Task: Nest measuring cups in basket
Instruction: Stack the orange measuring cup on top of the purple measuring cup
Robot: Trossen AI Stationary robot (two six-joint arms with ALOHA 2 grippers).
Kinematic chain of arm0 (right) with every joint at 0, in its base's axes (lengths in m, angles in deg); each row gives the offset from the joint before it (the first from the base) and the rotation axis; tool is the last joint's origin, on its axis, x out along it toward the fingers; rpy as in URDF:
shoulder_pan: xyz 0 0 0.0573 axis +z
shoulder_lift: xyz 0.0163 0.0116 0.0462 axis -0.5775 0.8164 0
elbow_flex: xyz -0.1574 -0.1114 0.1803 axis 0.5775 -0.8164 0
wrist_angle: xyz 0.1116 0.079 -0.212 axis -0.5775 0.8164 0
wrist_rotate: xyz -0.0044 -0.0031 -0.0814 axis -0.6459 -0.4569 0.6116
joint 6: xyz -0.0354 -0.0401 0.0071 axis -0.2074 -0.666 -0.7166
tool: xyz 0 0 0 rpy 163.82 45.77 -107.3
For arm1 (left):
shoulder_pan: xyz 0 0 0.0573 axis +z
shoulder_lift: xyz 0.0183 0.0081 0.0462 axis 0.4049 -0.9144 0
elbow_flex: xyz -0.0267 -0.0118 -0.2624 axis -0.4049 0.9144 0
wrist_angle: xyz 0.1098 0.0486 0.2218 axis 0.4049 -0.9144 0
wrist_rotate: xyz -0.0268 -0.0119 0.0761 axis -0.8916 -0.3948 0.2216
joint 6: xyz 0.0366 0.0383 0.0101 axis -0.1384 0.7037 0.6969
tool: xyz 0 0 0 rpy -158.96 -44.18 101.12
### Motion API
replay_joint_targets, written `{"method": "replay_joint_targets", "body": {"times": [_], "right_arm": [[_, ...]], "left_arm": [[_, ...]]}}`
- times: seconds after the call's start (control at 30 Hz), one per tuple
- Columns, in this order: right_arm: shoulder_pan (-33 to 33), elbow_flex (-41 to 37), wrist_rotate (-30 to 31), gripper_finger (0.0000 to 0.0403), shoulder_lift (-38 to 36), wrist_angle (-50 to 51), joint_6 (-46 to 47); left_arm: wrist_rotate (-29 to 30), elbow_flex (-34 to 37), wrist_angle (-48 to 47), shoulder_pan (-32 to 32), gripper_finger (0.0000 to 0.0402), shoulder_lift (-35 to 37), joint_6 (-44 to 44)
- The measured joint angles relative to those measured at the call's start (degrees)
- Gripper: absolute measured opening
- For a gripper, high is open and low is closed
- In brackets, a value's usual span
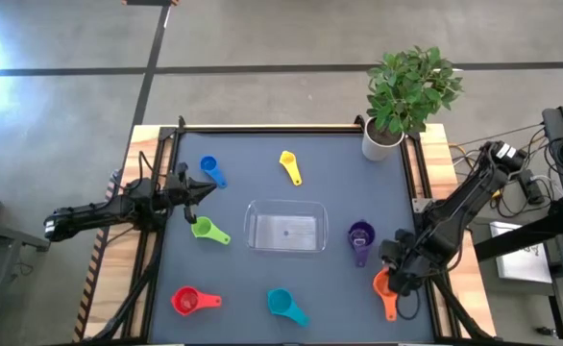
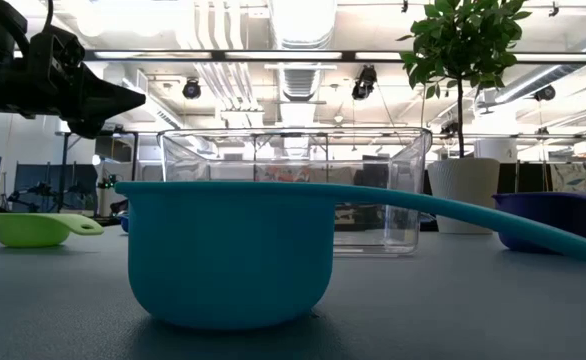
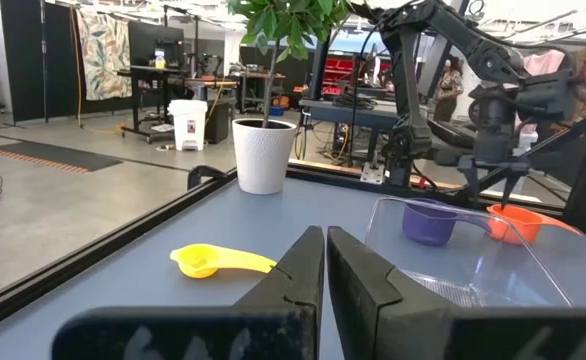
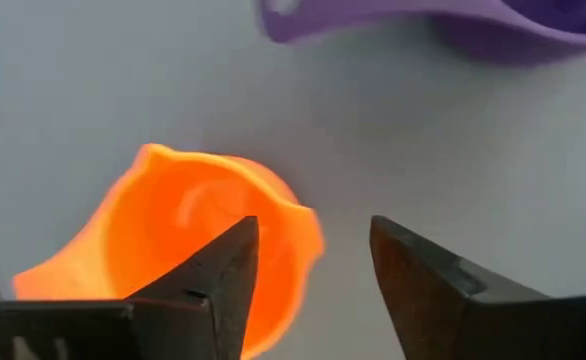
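Orange measuring cup (image 4: 188, 250) sits near the counter's right edge beneath the right pincer (image 4: 313, 285) (parted, one finger over its rim), which could tip it on closing.

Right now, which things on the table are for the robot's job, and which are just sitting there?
For the job: blue cup, yellow cup, green cup, purple cup, orange cup, red cup, teal cup, clear basket.

Just sitting there: potted plant in its white pot.
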Motion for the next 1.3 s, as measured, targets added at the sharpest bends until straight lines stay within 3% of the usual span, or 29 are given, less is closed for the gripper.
{"method": "replay_joint_targets", "body": {"times": [0.5, 0.67, 0.83, 0.93, 1.3], "right_arm": [[0.6, -0.6, -1.7, 0.0167, 2.6, 1.5, 2.5], [0.6, -0.9, -3.1, 0.013, 4.4, 1.4, 2.1], [0.6, -0.7, -2.9, 0.0058, 3.7, 1.2, 1.6], [0.6, 0.0, -0.7, 0.0022, 2.2, 1.2, 1.3], [-4.6, 5.4, 12.1, 0.0015, -7.3, 5.0, -7.1]], "left_arm": [[0.0, 0.0, 0.0, 0.0, 0.0, 0.0, 0.0], [0.0, 0.0, 0.0, 0.0, 0.0, 0.0, 0.0], [0.0, 0.0, 0.0, 0.0, 0.0, 0.0, 0.0], [0.0, 0.0, 0.0, 0.0, 0.0, 0.0, 0.0], [0.0, 0.0, 0.0, 0.0, 0.0, 0.0, 0.0]]}}
